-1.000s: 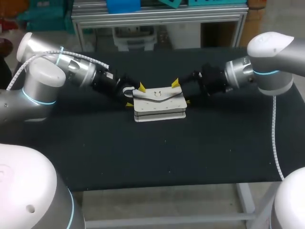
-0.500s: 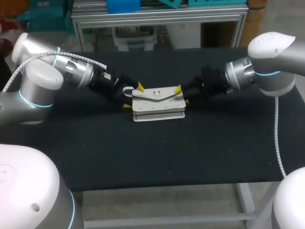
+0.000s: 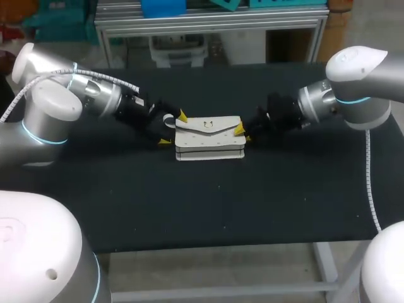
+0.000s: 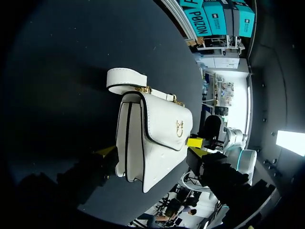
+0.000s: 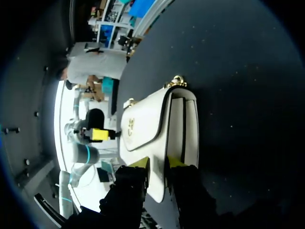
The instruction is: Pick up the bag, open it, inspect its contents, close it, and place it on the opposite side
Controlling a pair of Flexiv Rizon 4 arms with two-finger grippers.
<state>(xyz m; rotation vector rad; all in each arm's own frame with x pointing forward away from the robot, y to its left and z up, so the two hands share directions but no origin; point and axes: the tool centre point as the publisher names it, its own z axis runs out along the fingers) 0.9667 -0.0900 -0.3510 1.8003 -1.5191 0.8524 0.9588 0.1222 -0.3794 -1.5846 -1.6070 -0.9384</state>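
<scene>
A white flap bag [image 3: 210, 137] with a gold clasp lies flat in the middle of the black table [image 3: 208, 208]. Its short strap [image 3: 167, 118] loops out at its left end. My left gripper [image 3: 173, 129] stands wide open at that end, one yellow tip on each side of the strap. In the left wrist view the bag [image 4: 157, 138] lies between the spread fingers of the left gripper [image 4: 151, 152], untouched. My right gripper [image 3: 243, 133] is at the bag's right end. In the right wrist view the right gripper [image 5: 157, 163] is closed narrowly on the end of the bag [image 5: 152, 129].
Bare black table surrounds the bag on every side, with wide room toward the front edge. My left arm's yellow tip [image 5: 100, 134] shows beyond the bag's far end in the right wrist view.
My right gripper has narrowed from wide open onto the bag's right end. The left gripper has opened a little more and drawn back slightly to the left. The flap now lies flatter.
</scene>
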